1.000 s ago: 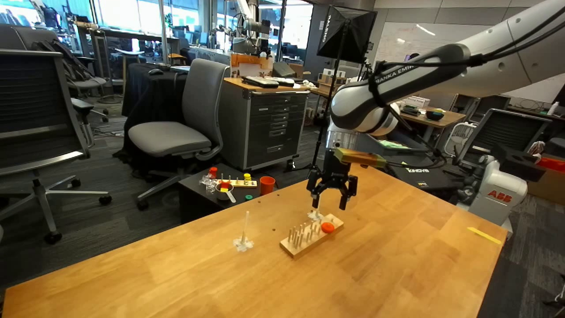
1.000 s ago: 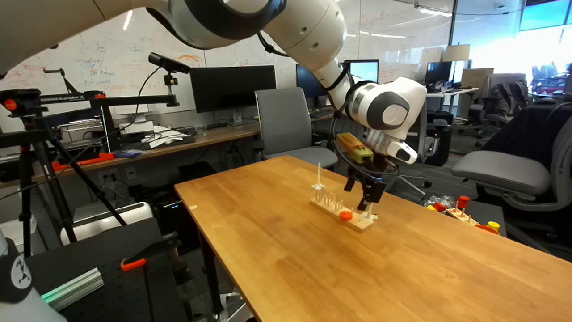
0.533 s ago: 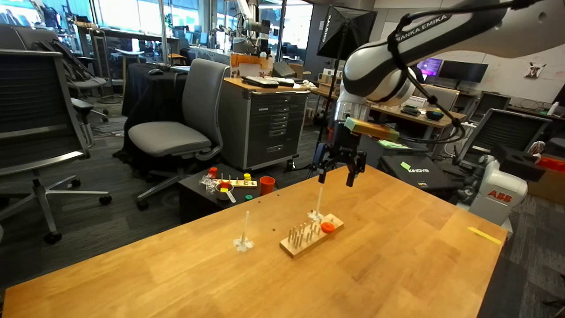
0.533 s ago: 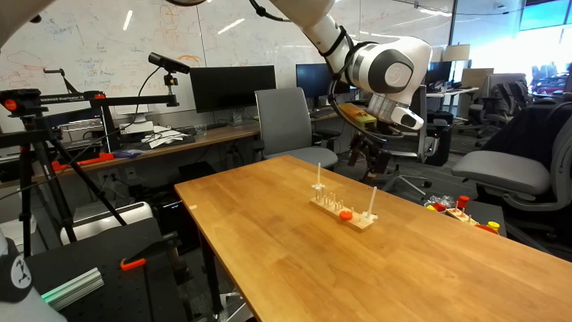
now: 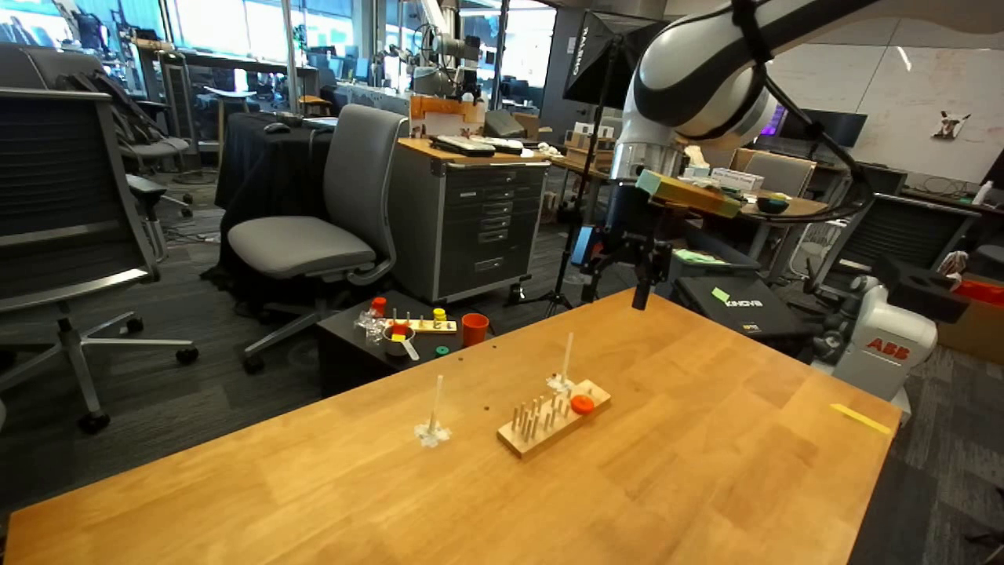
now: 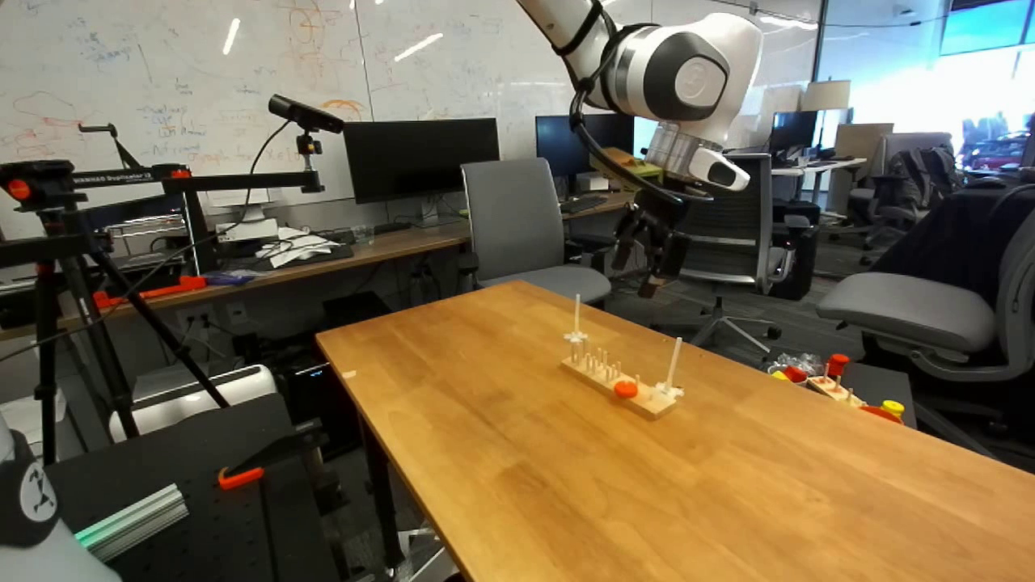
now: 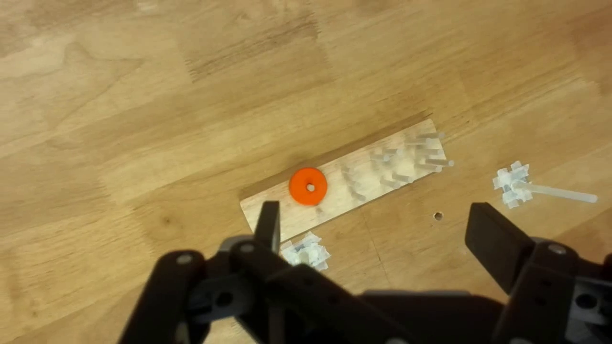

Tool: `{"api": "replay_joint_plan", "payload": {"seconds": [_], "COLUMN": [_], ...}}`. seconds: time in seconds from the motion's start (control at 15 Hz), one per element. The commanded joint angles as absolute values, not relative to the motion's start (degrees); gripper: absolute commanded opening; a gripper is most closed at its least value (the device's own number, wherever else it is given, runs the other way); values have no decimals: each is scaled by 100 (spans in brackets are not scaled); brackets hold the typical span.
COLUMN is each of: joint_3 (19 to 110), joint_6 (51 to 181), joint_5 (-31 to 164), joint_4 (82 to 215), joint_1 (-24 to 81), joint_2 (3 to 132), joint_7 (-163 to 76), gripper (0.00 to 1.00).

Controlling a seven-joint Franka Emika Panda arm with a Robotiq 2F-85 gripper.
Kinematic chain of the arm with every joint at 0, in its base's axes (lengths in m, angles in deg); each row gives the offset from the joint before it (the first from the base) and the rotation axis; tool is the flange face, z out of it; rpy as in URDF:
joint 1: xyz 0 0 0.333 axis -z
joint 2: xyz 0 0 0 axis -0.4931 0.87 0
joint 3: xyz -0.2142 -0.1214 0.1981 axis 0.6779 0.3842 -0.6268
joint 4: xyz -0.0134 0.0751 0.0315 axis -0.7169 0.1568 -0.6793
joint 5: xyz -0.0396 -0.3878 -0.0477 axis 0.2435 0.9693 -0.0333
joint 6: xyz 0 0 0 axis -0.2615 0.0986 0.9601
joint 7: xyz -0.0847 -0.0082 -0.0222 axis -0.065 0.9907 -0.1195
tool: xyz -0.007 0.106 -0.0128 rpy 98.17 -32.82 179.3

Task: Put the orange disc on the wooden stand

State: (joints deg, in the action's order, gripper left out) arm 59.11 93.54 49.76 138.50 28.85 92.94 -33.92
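Note:
The orange disc (image 5: pixel 582 406) lies flat on the wooden stand (image 5: pixel 524 446), near one end, in both exterior views. The disc (image 6: pixel 626 390) and the stand (image 6: pixel 659 405) also show from above in the wrist view, where a pale peg end shows in the hole of the disc (image 7: pixel 297 187). Several short pegs stand on the rest of the stand (image 7: pixel 334 205). My gripper (image 5: pixel 615 296) is open and empty, high above the table and apart from the disc. Its fingers are spread wide in the wrist view (image 7: pixel 375 210).
Two thin upright rods, one by the stand (image 5: pixel 567 357) and one farther off (image 5: pixel 437 404), are taped to the wooden table (image 5: pixel 706 439). A low black side table (image 5: pixel 353 345) beside it holds an orange cup (image 5: pixel 474 329) and small toys.
My gripper has risen from beside the rod near the stand and moved away, up and to the right in an exterior view. It stays open. The disc and the stand have not moved.

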Motion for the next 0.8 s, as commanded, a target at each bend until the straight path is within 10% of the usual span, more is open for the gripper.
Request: {"api": "replay_joint_plan", "payload": {"seconds": [0.0,0.73], "joint_3": [5932,5932], "joint_6": [9354,9339], "joint_5": [5002,4965], "joint_4": [14323,14119], "joint_1": [2835,2847], "joint_2": [8831,9046], "joint_7": [-3433,-3399], "gripper": [100,100]}}
